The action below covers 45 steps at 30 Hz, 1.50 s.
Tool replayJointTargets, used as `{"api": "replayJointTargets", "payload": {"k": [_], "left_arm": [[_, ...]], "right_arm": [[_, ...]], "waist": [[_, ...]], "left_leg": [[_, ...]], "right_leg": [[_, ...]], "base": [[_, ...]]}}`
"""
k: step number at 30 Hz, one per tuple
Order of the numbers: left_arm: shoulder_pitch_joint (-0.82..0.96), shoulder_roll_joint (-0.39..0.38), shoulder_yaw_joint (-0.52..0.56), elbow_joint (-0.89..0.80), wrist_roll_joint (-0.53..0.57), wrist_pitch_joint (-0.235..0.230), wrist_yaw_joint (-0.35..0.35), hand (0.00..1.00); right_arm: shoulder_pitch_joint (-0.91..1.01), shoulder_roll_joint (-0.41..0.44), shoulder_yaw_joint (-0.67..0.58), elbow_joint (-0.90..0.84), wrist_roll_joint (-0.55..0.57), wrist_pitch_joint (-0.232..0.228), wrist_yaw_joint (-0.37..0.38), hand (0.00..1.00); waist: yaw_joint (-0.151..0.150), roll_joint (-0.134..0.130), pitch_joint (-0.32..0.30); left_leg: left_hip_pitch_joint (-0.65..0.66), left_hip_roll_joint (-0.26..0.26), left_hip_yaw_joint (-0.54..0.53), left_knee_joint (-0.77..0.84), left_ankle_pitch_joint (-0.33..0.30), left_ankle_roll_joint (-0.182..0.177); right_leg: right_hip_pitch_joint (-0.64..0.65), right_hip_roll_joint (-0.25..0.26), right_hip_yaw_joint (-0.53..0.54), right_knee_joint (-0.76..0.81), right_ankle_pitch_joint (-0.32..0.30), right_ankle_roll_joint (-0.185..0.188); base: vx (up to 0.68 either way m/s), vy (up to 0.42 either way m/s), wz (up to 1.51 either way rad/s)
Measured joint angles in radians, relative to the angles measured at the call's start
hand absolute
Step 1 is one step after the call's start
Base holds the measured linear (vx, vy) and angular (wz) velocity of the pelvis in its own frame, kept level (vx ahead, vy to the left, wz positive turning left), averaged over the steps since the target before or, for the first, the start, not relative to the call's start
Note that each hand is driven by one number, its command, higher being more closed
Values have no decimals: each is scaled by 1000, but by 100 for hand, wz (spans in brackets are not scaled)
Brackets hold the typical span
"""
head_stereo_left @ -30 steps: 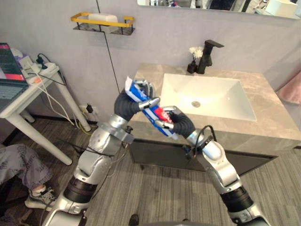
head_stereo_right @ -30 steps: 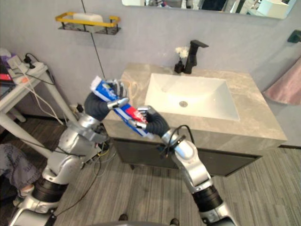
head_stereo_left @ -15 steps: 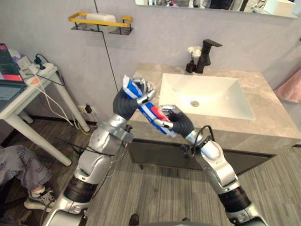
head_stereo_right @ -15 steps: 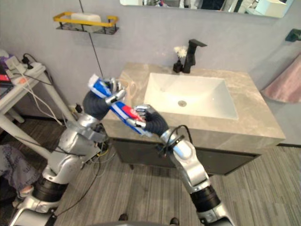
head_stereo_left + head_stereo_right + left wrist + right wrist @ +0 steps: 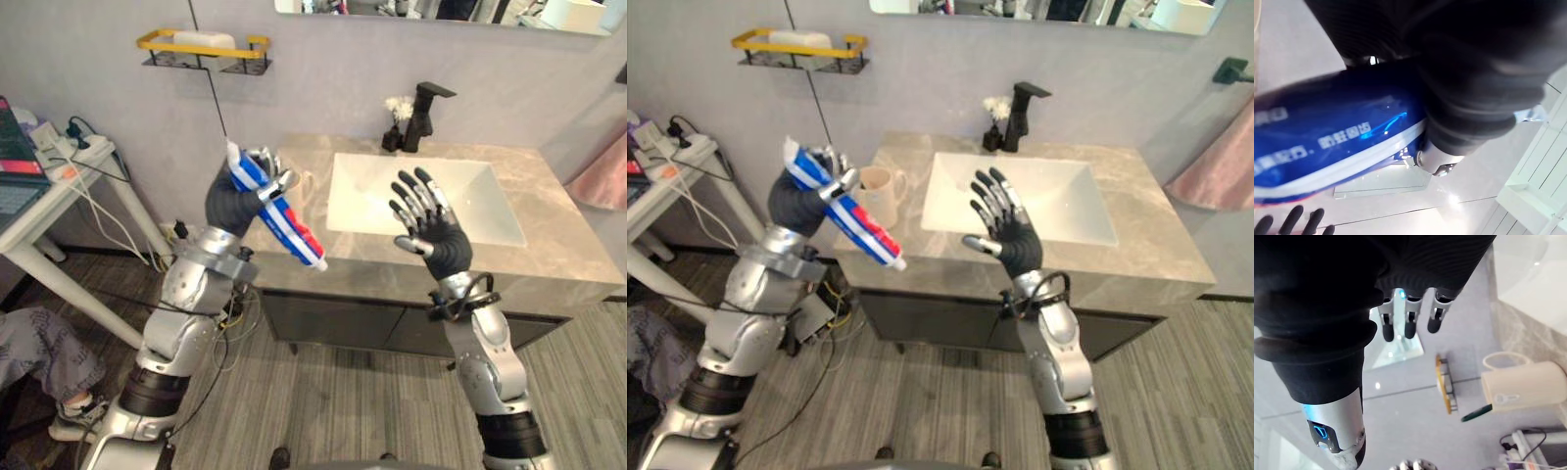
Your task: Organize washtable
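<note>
A blue, white and red toothpaste tube (image 5: 279, 211) hangs slanted in the air off the washtable's front left corner. My left hand (image 5: 235, 196) is shut on its upper end, and the tube's blue side (image 5: 1327, 137) shows close up in the left wrist view. My right hand (image 5: 429, 223) is open with its fingers spread, raised over the counter's front edge before the sink (image 5: 441, 196), holding nothing. A cream mug (image 5: 877, 189) stands on the counter's left end, seen too as the mug (image 5: 1528, 387) in the right wrist view, with a green stick (image 5: 1476, 412) by it.
A black faucet (image 5: 429, 113) and a small vase of white flowers (image 5: 400, 122) stand behind the basin. A yellow wall shelf (image 5: 201, 47) holds a white bar. A white side table (image 5: 59, 186) with cables is at left, a pink towel (image 5: 602, 181) at right, a person's leg (image 5: 29, 343) lower left.
My right hand has let go of the tube, opened wide and moved right. My left hand has carried the tube up and to the left.
</note>
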Motion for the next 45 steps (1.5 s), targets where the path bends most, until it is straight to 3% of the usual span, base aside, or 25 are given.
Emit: {"api": "replayJointTargets", "payload": {"k": [5, 11, 16, 18, 24, 34, 41, 45], "left_arm": [[-178, 69, 7, 101, 94, -13, 43, 100], [-540, 131, 0, 330, 194, -48, 117, 100], [-780, 184, -84, 485, 278, -74, 171, 100], [-860, 185, -114, 541, 280, -84, 179, 100], [-917, 206, -162, 617, 315, -89, 204, 100], [-929, 235, -172, 651, 319, -87, 222, 100], [-929, 234, -142, 653, 327, -85, 235, 100], [-918, 234, -138, 661, 327, -84, 234, 100]], "right_arm": [[45, 1, -1, 1, 36, 0, 2, 0], [107, 1, 18, 1, 76, 0, 15, 0], [187, 2, 114, 18, 116, 5, 66, 0], [210, 2, 157, 53, 115, 9, 92, 0], [251, 6, 169, 73, 123, 15, 99, 0], [287, 25, 190, 75, 135, 15, 116, 0], [286, 24, 190, 75, 135, 15, 115, 0], [282, 24, 190, 75, 135, 15, 114, 0]], "waist": [[-3, 4, -6], [-17, 0, -8], [-29, -3, -7], [-41, -19, -7], [-52, -71, 4], [-50, -124, 28], [-48, -149, 69], [-47, -151, 88]], "left_leg": [[-2, 4, 14, 0, 0, 0], [-21, 11, 29, 0, 0, 0], [-34, 16, 28, 0, 0, -1], [-45, 17, 28, 0, -1, -1], [-57, 19, 43, 0, -1, -1], [-87, 19, 44, 0, -2, -3], [-89, 19, 43, 1, -2, -3], [-91, 19, 43, 1, -2, -3]], "right_leg": [[-11, 4, 14, -1, 5, -8], [-34, 13, 31, -15, 23, -9], [-47, 20, 33, -14, 26, -11], [-56, 21, 44, -18, 27, -10], [-70, 25, 60, -35, 43, -14], [-104, 25, 68, -37, 47, -15], [-106, 25, 68, -38, 47, -16], [-108, 25, 68, -39, 47, -15]], "base": [[-36, -11, -9], [-23, -9, -9], [0, 0, 0], [-10, -3, -2], [-22, -7, -8], [-1, -1, -1], [0, 0, 0], [0, 0, 0]]}}
